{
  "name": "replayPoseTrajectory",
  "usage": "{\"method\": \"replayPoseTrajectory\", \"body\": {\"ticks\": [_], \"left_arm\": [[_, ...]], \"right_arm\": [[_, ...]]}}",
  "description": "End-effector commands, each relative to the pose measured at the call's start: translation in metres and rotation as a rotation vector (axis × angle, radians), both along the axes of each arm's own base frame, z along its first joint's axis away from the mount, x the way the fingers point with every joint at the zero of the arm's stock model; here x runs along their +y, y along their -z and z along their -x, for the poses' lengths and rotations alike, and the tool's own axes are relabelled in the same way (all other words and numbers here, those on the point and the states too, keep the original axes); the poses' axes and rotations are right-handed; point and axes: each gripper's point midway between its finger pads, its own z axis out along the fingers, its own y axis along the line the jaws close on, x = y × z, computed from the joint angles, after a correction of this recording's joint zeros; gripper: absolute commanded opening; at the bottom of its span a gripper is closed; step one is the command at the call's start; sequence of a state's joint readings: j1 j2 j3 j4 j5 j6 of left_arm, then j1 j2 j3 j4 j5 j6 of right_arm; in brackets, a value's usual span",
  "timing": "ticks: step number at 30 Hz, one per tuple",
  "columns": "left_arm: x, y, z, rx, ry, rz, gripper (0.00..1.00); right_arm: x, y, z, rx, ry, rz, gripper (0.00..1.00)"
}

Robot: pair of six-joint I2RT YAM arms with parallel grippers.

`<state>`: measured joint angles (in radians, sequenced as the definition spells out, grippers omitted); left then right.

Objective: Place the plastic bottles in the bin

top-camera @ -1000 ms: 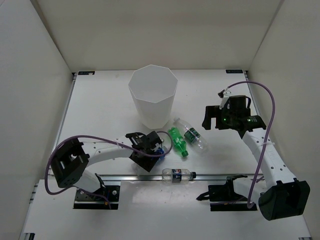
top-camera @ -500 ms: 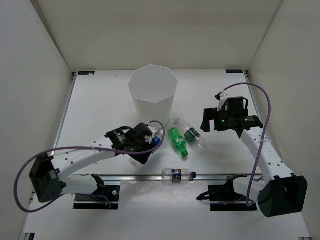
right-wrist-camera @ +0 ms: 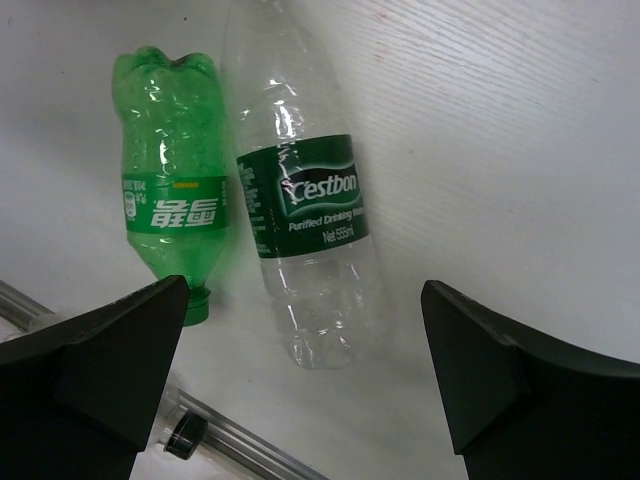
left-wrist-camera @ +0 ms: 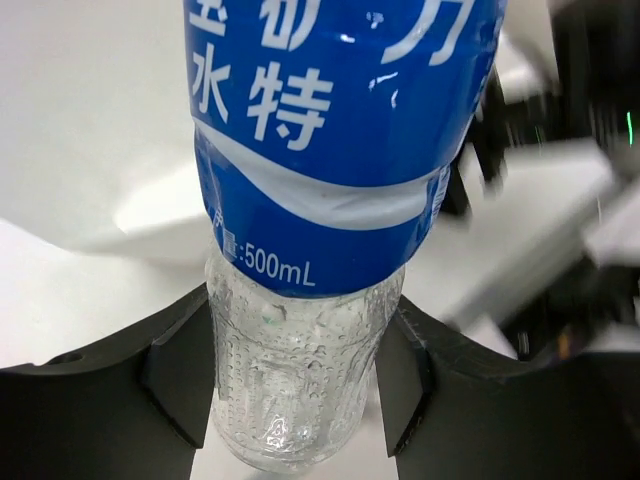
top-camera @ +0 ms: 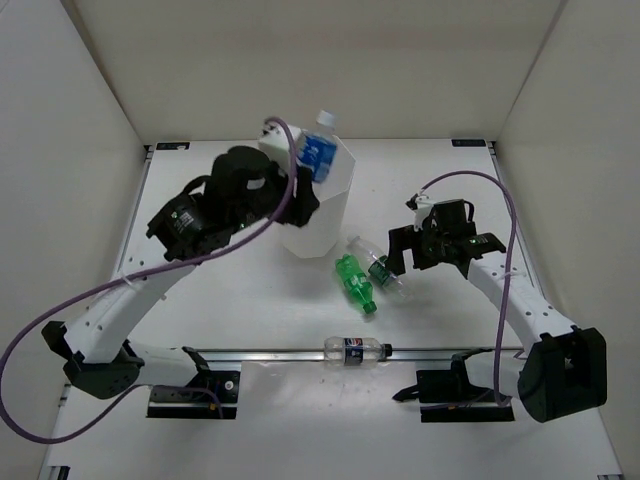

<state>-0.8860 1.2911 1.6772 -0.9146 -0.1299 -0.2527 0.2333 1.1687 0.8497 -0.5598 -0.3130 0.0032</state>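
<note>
**Left arm is holding a bottle over the bin while the right is hanging open above the next**

The left gripper (left-wrist-camera: 295, 385) is clamping the clear lower end of the blue-label bottle (left-wrist-camera: 330, 150), one black finger pressing on each side of it. From that grip the bottle is standing up with its white cap topmost, leaning a little. Seen from overhead, it is sitting high above the far side of the bin (top-camera: 335, 200), whose rim the arm is partly hiding. To my eye the bottle is over the mouth rather than outside it, so letting go looks like the move that matters here.

The right gripper (right-wrist-camera: 305, 295) is spreading wide and holding nothing. Directly below it, the dark-green-label bottle (right-wrist-camera: 310, 215) is lying flat on the table. Its long axis is running across the line between the two fingers, so the jaws are straddling its width. Its cap end is pointing away toward the bin and its base toward the near edge.

Just beside it, the all-green bottle (right-wrist-camera: 170, 200) is lying roughly parallel but reversed, neck toward the near edge. The right arm is much the nearer to both. The blue-red-label bottle (top-camera: 355, 348) is lying crosswise along the near rail (top-camera: 260, 351), well apart from either gripper.
</note>
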Motion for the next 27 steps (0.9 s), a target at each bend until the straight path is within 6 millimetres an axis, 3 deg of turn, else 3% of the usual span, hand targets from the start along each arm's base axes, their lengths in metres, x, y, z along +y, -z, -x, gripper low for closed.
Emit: {"method": "replayPoseTrajectory", "body": {"ticks": [1, 3, 4, 6, 7, 8, 9, 10, 12, 16, 17, 20, 21, 23, 25, 26, 27], "left_arm": [[0.036, -0.025, -0.081, -0.095, -0.299, 0.090, 0.38], [0.039, -0.018, -0.116, -0.098, -0.346, 0.125, 0.40], [0.036, -0.019, -0.126, -0.114, -0.364, 0.144, 0.39], [0.026, -0.002, -0.147, -0.123, -0.392, 0.086, 0.45], [0.028, -0.015, -0.152, -0.145, -0.418, 0.084, 0.46], [0.021, -0.011, -0.161, -0.142, -0.421, 0.058, 0.50], [0.018, -0.002, -0.168, -0.126, -0.433, 0.044, 0.58], [0.017, -0.008, -0.172, -0.140, -0.439, 0.052, 0.63], [0.017, -0.006, -0.180, -0.135, -0.462, 0.039, 0.98], [0.019, -0.021, -0.174, -0.173, -0.477, 0.012, 0.98], [0.023, -0.034, -0.166, -0.185, -0.483, 0.028, 0.99], [0.051, -0.055, -0.145, -0.184, -0.540, 0.043, 0.99], [0.058, -0.045, -0.139, -0.162, -0.556, 0.016, 0.99], [0.091, -0.059, -0.116, -0.156, -0.620, 0.080, 0.99], [0.117, -0.032, -0.097, -0.087, -0.664, 0.060, 0.99], [0.137, -0.039, -0.085, -0.085, -0.711, 0.104, 0.99], [0.148, -0.010, -0.079, -0.025, -0.740, 0.048, 0.99]], "right_arm": [[0.003, 0.000, -0.010, -0.044, -0.021, 0.004, 0.99], [0.002, -0.004, -0.010, -0.042, -0.013, -0.016, 0.99], [-0.002, -0.004, -0.010, -0.044, -0.005, -0.014, 0.99], [-0.004, -0.008, -0.011, -0.059, 0.001, -0.014, 0.99], [-0.008, -0.009, -0.012, -0.067, 0.009, -0.012, 0.99], [-0.008, -0.011, -0.012, -0.069, 0.011, -0.017, 0.99], [-0.009, -0.013, -0.013, -0.080, 0.013, -0.017, 0.99], [-0.010, -0.014, -0.013, -0.088, 0.009, -0.013, 0.99], [-0.011, -0.013, -0.013, -0.083, 0.016, -0.013, 0.99], [-0.010, -0.013, -0.012, -0.077, 0.003, -0.003, 0.99], [-0.010, -0.010, -0.010, -0.063, 0.011, 0.001, 0.99], [-0.002, -0.012, -0.010, -0.079, -0.018, -0.010, 1.00], [0.000, -0.015, -0.011, -0.086, -0.018, -0.012, 0.99], [0.006, -0.010, -0.009, -0.072, -0.035, -0.013, 0.99], [0.016, -0.009, -0.009, -0.080, -0.070, -0.008, 0.99], [0.020, -0.007, -0.009, -0.076, -0.080, -0.007, 0.99], [0.023, -0.005, -0.011, -0.073, -0.082, 0.002, 0.99]]}}
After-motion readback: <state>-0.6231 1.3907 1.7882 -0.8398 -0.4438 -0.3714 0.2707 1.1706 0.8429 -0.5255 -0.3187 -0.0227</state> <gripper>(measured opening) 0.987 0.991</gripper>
